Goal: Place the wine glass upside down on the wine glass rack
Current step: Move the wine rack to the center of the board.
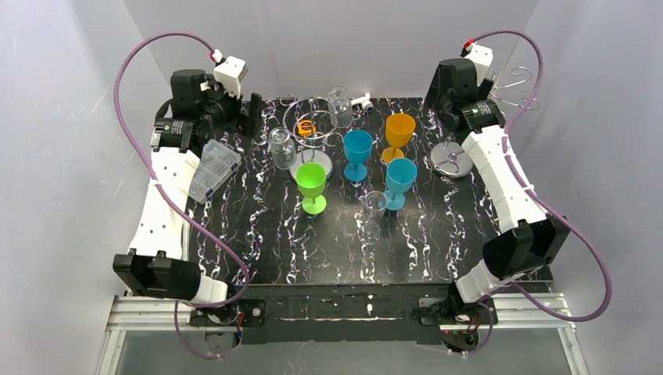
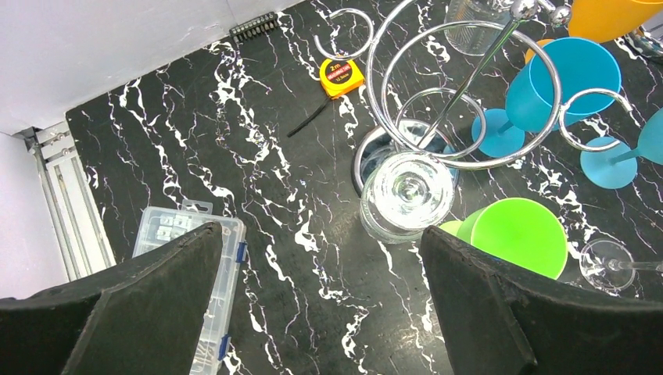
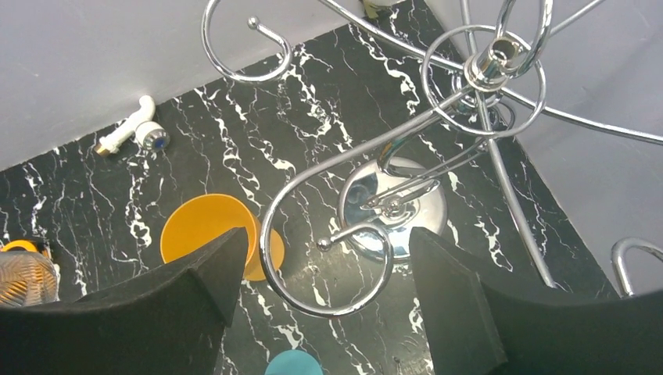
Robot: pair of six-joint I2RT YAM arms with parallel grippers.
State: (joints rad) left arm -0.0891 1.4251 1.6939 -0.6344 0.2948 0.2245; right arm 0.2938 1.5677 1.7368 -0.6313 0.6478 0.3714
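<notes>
The wine glass rack (image 3: 395,205) stands at the back right on its round mirror base (image 1: 451,158), with scroll arms spreading from the post. My right gripper (image 3: 328,269) hangs open above it. One curled arm (image 3: 324,266) lies between the fingers, which hold nothing. A clear wine glass (image 1: 374,205) stands upright mid-table, apart from both grippers. My left gripper (image 2: 320,266) is open and empty at the back left, above bare table, with another clear glass (image 2: 406,195) just ahead of it.
Green (image 1: 311,181), blue (image 1: 358,150), orange (image 1: 399,129) and teal (image 1: 400,176) glasses stand around the middle. A shorter loop-ring stand (image 1: 313,125) is at the back centre, with a yellow tape measure (image 2: 342,78) beside it. At the left lies a clear plastic box (image 1: 211,168).
</notes>
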